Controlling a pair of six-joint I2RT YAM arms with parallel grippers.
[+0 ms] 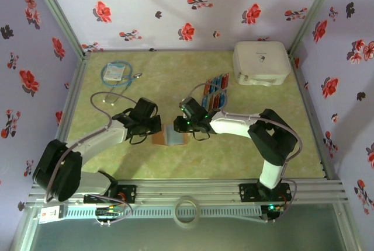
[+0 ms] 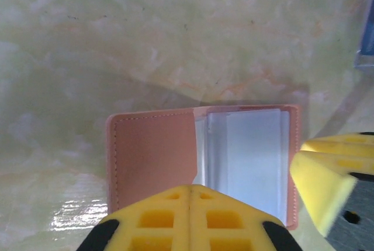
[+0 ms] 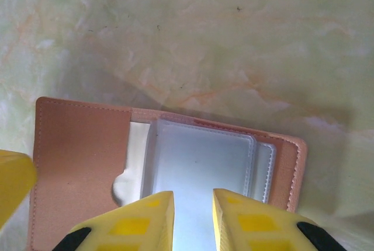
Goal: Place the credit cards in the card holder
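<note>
Top: card holder (image 1: 174, 136) lies open mid-table, between left gripper (image 1: 153, 127) and right gripper (image 1: 188, 124). Credit cards (image 1: 215, 92) sit in a row just behind the right one.

Left wrist: I see the left gripper (image 2: 190, 192) clenched at the card holder (image 2: 152, 157) near edge; can't tell if it pinches it.

Right wrist: right gripper (image 3: 191, 201) jaws slightly apart over the clear pockets (image 3: 198, 157); can't tell if it grips.

Soft, even light falls from above on the table (image 1: 175, 70), bright but slightly washed out. In the wrist views the card holder (image 2: 152, 157) casts a dim, soft-edged shadow beyond its far edge, and its clear pockets shine pale. A white glare patch sits on the table just left of it. The yellow fingers (image 2: 158, 222), close to the lens, are blurred.
</note>
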